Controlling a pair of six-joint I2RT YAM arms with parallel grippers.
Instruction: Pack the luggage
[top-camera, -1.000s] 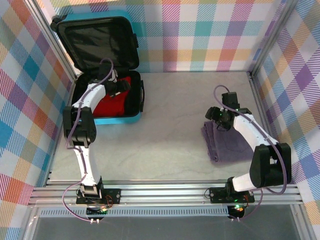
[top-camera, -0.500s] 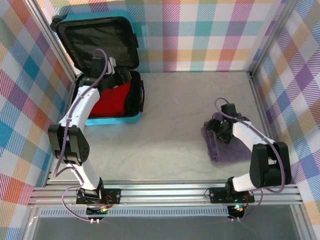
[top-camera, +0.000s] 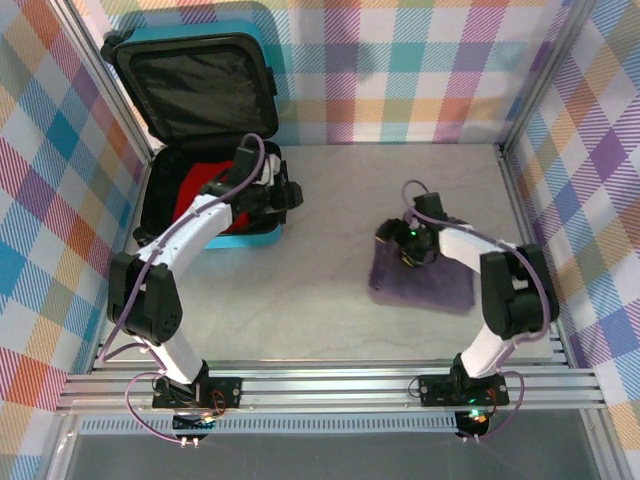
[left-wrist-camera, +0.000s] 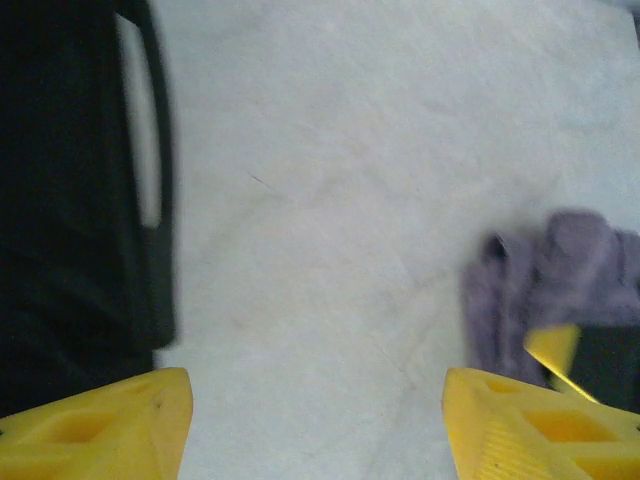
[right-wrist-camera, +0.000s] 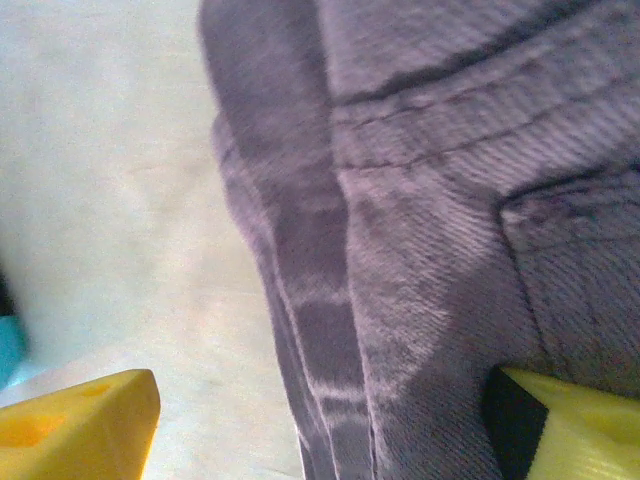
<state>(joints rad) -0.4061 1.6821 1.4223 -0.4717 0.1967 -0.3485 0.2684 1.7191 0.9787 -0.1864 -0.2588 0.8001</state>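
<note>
The turquoise luggage (top-camera: 250, 237) lies open at the back left, its black-lined lid leaning on the wall, with a red cloth (top-camera: 198, 186) inside. My left gripper (top-camera: 290, 195) hovers at the case's right rim, by its black handle (left-wrist-camera: 160, 200). It is open (left-wrist-camera: 315, 420) with only bare table between its yellow fingers. My right gripper (top-camera: 392, 243) is open on the table at the left edge of the purple cloth (top-camera: 425, 280). The cloth's folded edge (right-wrist-camera: 330, 300) lies between the wide-apart fingers (right-wrist-camera: 85, 420).
Checked walls close in the grey table (top-camera: 330, 300) on three sides, and metal rails run along the near edge. Bare table lies between the case and the purple cloth (left-wrist-camera: 560, 270). A sliver of the turquoise case (right-wrist-camera: 8, 345) shows at the left of the right wrist view.
My left gripper has come out of the suitcase and swung right over its rim. My right gripper has moved left, and the purple cloth has slid left with it.
</note>
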